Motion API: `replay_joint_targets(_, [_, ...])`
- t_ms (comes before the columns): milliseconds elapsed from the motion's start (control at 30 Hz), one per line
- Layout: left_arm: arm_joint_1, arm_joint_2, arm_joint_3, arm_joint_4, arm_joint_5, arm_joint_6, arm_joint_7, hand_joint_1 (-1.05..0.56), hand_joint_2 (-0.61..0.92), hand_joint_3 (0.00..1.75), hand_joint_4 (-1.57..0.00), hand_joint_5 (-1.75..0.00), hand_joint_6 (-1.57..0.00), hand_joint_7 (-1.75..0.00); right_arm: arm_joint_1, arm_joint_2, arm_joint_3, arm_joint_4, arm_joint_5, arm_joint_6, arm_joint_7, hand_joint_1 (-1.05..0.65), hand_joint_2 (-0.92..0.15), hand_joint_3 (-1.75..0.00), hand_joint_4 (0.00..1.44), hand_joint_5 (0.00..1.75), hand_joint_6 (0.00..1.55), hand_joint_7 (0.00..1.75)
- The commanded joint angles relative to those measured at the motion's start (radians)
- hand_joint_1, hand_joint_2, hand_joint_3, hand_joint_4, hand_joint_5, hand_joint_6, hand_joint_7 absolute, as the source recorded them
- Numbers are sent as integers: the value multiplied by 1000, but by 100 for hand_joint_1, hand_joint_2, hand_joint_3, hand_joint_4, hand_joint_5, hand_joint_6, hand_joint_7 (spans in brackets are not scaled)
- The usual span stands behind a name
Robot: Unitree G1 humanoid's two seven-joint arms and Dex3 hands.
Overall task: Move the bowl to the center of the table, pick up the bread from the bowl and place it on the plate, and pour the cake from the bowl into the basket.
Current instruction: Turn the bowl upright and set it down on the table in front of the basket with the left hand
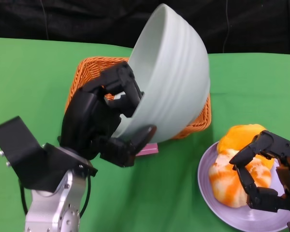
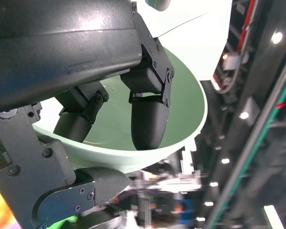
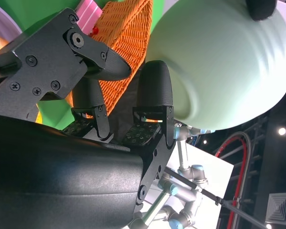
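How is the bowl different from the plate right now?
The bowl is pale green, gripped by the left robot hand and tipped steeply over the basket; the plate is lavender and lies flat on the table. The bowl's visible inside looks bare; the plate carries bread. Both are round dishes.

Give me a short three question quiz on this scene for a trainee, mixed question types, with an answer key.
1. True or false: the pale green ribbed bowl stands upright on the green table.
2. Which hand grips the bowl? A) left hand B) right hand C) both
3. Fill in: the orange-and-white bread lies on the lilac ____.

Key
1. False: it is lifted and tipped steeply over the orange woven basket.
2. A: fingers inside the rim, thumb outside. The right hand hovers at the bread, holding nothing.
3. plate
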Motion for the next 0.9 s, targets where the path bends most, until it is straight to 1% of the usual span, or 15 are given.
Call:
replay_joint_targets(33, [26, 32, -12, -50, 46, -49, 23, -15, 36, 138, -108, -175, -96, -166, 0, -14, -8, 4, 16, 0, 4, -13, -39, -116, 76, 146, 75, 121])
replay_joint_targets(200, [55, 67, -33, -61, 141, -166, 41, -15, 38, 145, -107, -175, -92, -168, -4, -15, -8, 8, 16, 2, 6, -11, -38, -116, 76, 146, 75, 121])
replay_joint_targets(333, [111, 100, -46, -110, 266, -264, 92, -15, 34, 155, -107, -175, -92, -169, 2, -18, -10, 10, 24, 2, 10, -11, -39, -116, 75, 147, 75, 121])
replay_joint_targets(400, [133, 119, -49, -137, 326, -295, 116, -15, 33, 157, -108, -175, -92, -169, 5, -20, -11, 9, 28, 2, 13, -11, -39, -117, 74, 147, 74, 121])
replay_joint_targets(433, [144, 131, -50, -152, 358, -307, 126, -17, 33, 159, -110, -175, -92, -172, 4, -22, -12, 9, 28, 2, 13, -9, -39, -117, 74, 147, 74, 121])
replay_joint_targets(500, [156, 147, -55, -168, 391, -318, 141, -19, 32, 160, -111, -175, -93, -174, 4, -23, -13, 9, 29, 1, 14, -8, -38, -118, 74, 147, 74, 121])
replay_joint_targets(600, [185, 179, -62, -214, 412, -299, 139, -20, 26, 166, -110, -175, -93, -175, 6, -24, -13, 2, 25, 8, 14, -9, -39, -117, 74, 147, 74, 121])
replay_joint_targets(700, [229, 224, -60, -277, 470, -276, 134, -14, 15, 173, -108, -175, -93, -175, -2, -23, -11, 7, 35, 9, 20, -9, -39, -117, 73, 147, 74, 121])
replay_joint_targets(833, [291, 266, -52, -342, 537, -266, 141, -12, 8, 175, -109, -175, -92, -175, -8, -23, -12, 11, 33, 6, 22, -11, -39, -115, 73, 148, 73, 121])
replay_joint_targets(900, [322, 289, -46, -376, 572, -259, 139, -15, 7, 175, -108, -175, -91, -175, -8, -22, -12, 10, 29, 6, 21, -10, -40, -114, 74, 148, 73, 122])
